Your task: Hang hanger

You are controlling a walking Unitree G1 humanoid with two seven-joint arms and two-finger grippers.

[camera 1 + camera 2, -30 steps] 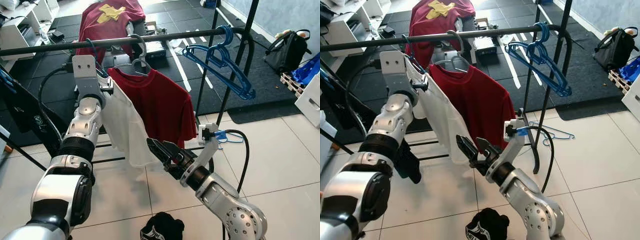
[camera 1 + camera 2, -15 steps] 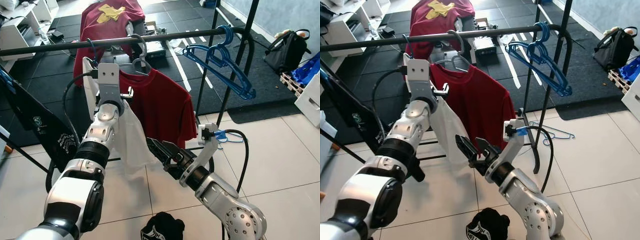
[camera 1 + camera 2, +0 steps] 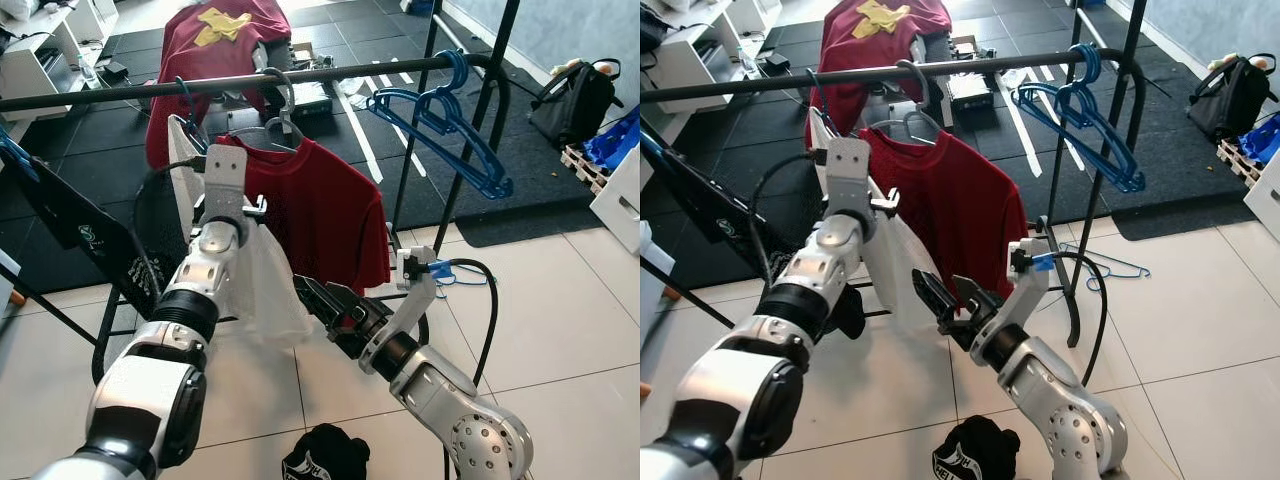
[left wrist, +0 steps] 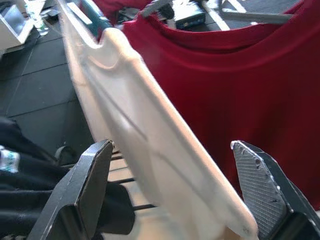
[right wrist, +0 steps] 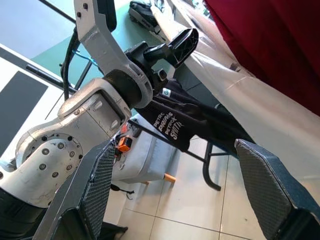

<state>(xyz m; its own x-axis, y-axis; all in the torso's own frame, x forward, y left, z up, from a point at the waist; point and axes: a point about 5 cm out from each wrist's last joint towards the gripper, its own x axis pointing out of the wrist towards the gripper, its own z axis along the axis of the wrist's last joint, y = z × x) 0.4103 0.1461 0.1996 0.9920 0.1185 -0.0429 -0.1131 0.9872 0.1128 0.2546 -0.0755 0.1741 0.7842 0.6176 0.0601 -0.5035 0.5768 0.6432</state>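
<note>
A white shirt [image 3: 268,292] hangs on a teal hanger [image 3: 186,102] whose hook sits over the black rail [image 3: 120,92]. Beside it a red shirt [image 3: 320,210] hangs on a grey hanger [image 3: 283,112]. My left arm [image 3: 222,190] is raised just below the rail, against the white shirt. In the left wrist view my left gripper [image 4: 172,146] is open, with the white shirt's shoulder [image 4: 140,115] between the fingers and not pinched. My right gripper [image 3: 318,297] is open and low, at the red shirt's hem, beside the lower part of the white shirt, holding nothing.
Two empty blue hangers [image 3: 445,115] hang at the rail's right end by the rack's upright [image 3: 480,120]. A black shirt [image 3: 80,240] hangs at the left. A black garment [image 3: 325,455] lies on the tiles near me, and a blue hanger [image 3: 462,272] lies by the rack's foot.
My left arm has moved right and down, away from the rail. The white shirt stays hanging on the rail. The right arm has hardly moved.
</note>
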